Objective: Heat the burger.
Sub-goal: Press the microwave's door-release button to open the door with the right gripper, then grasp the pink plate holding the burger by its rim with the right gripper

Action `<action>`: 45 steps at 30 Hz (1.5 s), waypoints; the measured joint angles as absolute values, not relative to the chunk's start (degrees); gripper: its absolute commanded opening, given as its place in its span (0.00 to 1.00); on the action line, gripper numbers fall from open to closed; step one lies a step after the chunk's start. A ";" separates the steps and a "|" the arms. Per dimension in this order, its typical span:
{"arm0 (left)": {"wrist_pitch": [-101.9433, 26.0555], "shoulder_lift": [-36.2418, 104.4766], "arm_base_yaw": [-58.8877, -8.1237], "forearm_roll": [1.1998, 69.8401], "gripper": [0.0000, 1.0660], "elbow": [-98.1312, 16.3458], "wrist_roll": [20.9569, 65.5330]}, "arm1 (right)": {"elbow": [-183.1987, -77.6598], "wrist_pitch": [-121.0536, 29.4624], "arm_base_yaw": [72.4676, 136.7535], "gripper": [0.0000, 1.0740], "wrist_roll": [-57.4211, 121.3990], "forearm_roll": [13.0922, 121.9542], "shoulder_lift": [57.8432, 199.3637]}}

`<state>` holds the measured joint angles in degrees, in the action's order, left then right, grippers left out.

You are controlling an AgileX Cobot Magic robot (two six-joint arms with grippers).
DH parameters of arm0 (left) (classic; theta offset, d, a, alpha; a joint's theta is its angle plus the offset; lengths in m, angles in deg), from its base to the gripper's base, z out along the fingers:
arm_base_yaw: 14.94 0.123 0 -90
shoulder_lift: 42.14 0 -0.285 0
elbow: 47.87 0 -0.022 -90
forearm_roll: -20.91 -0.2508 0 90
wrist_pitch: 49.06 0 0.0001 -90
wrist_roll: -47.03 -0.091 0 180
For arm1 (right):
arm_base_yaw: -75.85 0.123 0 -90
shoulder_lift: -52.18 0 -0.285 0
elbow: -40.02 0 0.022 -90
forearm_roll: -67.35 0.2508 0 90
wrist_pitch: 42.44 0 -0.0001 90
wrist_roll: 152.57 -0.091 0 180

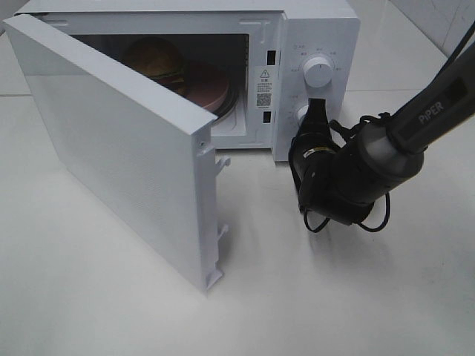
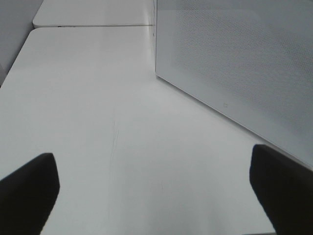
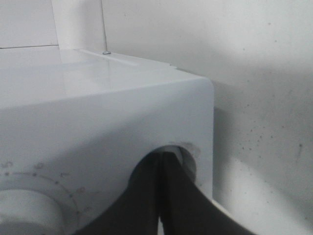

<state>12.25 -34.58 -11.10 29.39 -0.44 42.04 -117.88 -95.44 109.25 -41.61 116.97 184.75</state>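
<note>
The burger [image 1: 157,59] sits on a pink plate [image 1: 208,90] inside the white microwave [image 1: 326,26], partly hidden by the door [image 1: 126,148], which stands wide open. My right gripper [image 1: 317,104] is shut, its black fingers pressed together with their tips against the lower knob [image 1: 302,113] of the control panel. The right wrist view shows the same shut gripper [image 3: 164,156] in front of that knob [image 3: 185,152]. My left gripper [image 2: 156,196] is open over bare table, beside the outer face of the door [image 2: 234,63], holding nothing. It is out of the exterior view.
The upper knob [image 1: 318,70] is above my right gripper's tips. The open door juts out over the left half of the white table [image 1: 111,297]. My right arm [image 1: 386,148] reaches in from the right.
</note>
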 measured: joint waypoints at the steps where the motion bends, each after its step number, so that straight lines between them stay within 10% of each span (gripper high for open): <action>1: 12.25 -34.58 -11.10 29.39 0.92 -0.44 42.04 | -117.82 -94.87 109.25 0.00 -41.21 116.97 184.41; 30: 12.25 -34.58 -11.10 29.39 0.92 -0.44 42.04 | -107.17 -74.99 107.48 0.00 -24.02 108.43 168.54; 45: 12.25 -34.58 -11.10 29.39 0.92 -0.44 42.04 | -106.94 -43.99 102.32 0.00 -4.02 86.14 155.70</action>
<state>12.25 -34.58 -11.10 29.39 -0.44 42.04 -106.94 -43.99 102.32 -4.02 86.14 155.70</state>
